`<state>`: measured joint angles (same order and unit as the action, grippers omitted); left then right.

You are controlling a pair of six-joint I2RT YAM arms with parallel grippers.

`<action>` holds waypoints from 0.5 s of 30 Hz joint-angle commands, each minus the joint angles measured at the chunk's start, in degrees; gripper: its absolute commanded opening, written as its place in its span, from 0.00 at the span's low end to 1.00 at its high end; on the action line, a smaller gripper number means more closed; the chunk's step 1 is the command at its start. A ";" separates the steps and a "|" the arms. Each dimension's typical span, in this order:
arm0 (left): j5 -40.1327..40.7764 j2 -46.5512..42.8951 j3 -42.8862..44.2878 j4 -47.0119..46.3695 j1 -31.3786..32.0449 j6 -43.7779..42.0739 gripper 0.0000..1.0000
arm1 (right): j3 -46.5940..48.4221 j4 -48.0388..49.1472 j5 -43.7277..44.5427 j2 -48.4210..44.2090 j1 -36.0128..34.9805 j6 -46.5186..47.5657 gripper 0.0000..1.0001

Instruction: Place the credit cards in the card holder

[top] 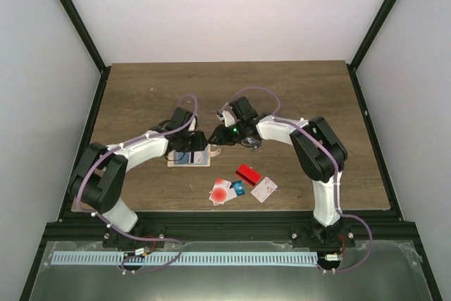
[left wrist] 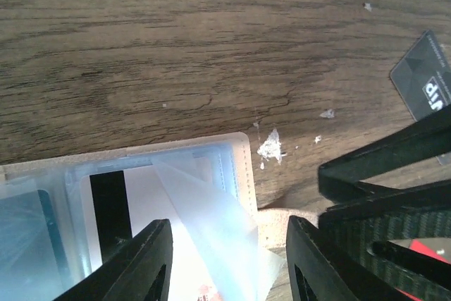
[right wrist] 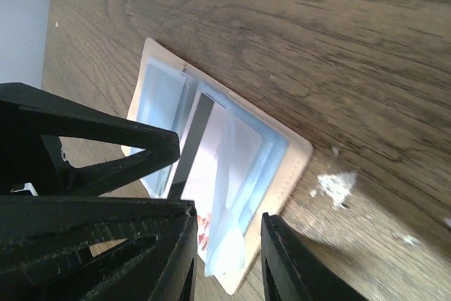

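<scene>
Closely paired, the left claw (left wrist: pixel 227 227) and right claw (right wrist: pixel 227 216) gape over the card holder (left wrist: pixel 241 149), its clear flap (left wrist: pixel 211 216) raised between them.

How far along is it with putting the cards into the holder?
Done: a striped card sits sleeved in the open holder. In hand: nothing; the left end effector and right end effector hover open over it. Left: dotted card, blue card, red card, white card, loose nearby.

Tabletop (left wrist: pixel 211 47): dark wood grain, matt, white chipped flecks. Card holder (right wrist: pixel 299 154): beige cover, matt, leather-like. Inner sleeves (left wrist: pixel 211 202): clear plastic, glossy, slightly milky. Striped card (left wrist: pixel 109 206) inside: smooth white plastic, black band. Jaws: black plastic, dull sheen.
</scene>
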<state>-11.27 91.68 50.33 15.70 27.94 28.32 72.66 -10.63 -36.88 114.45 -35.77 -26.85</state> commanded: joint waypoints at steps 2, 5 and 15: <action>10.35 2.55 4.15 6.51 3.46 1.30 0.49 | -1.95 1.49 -0.03 -3.89 2.09 0.70 0.28; 14.44 4.59 6.17 8.44 5.52 2.02 0.51 | -3.11 1.56 0.74 -4.98 3.07 0.87 0.28; 28.00 11.75 14.40 15.59 12.39 4.45 0.50 | -6.50 2.25 1.26 -7.52 4.84 1.37 0.28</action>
<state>8.93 101.16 61.06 26.83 37.78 31.27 66.81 -9.37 -35.88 108.92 -31.57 -26.52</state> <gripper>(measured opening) 0.506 0.283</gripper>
